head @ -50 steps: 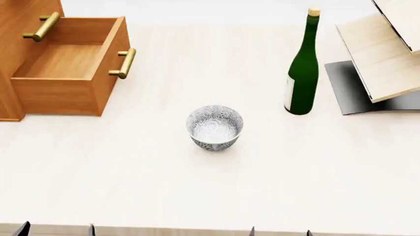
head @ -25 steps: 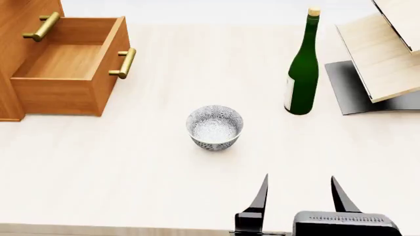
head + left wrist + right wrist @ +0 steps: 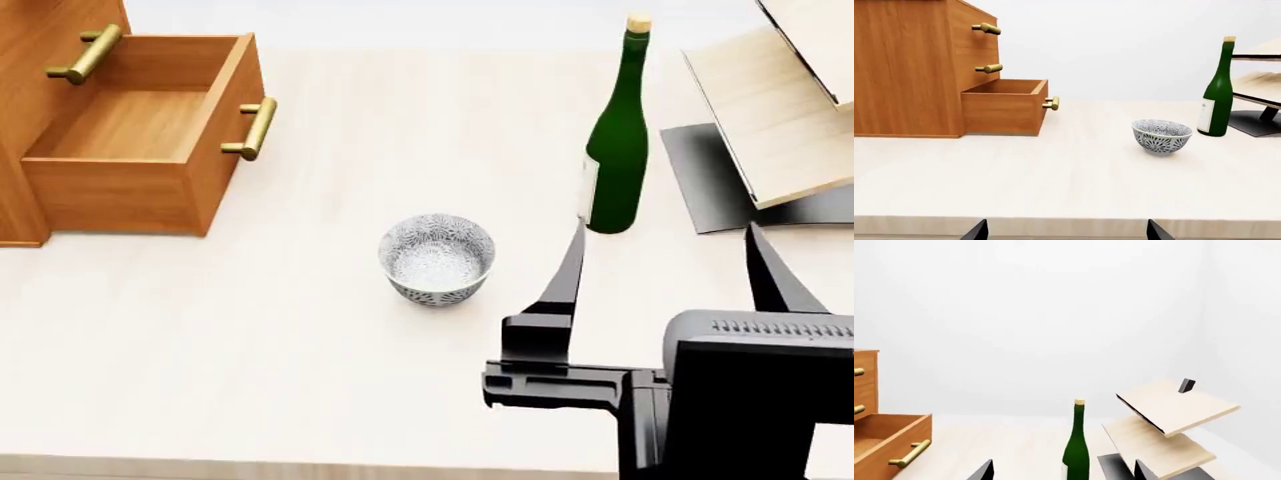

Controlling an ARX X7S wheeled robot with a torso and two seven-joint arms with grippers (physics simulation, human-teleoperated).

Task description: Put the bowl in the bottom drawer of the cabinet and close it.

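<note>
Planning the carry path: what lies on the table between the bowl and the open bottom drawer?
Nothing. In the head view only bare tabletop separates the bowl from the bottom drawer; the left wrist view agrees.

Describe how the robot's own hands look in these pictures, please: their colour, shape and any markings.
The right hand is matte black: two long, flat fingers tapering to sharp points, fixed on a blocky black crossbar, beside a rounded black housing with a fine ribbed strip. No cables or markings show. Of the left hand, only two black fingertips are visible.

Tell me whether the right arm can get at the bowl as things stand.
Probably yes. The right gripper is open, just right of the bowl, with only bare tabletop between. The wine bottle stands farther back, off that path.
</note>
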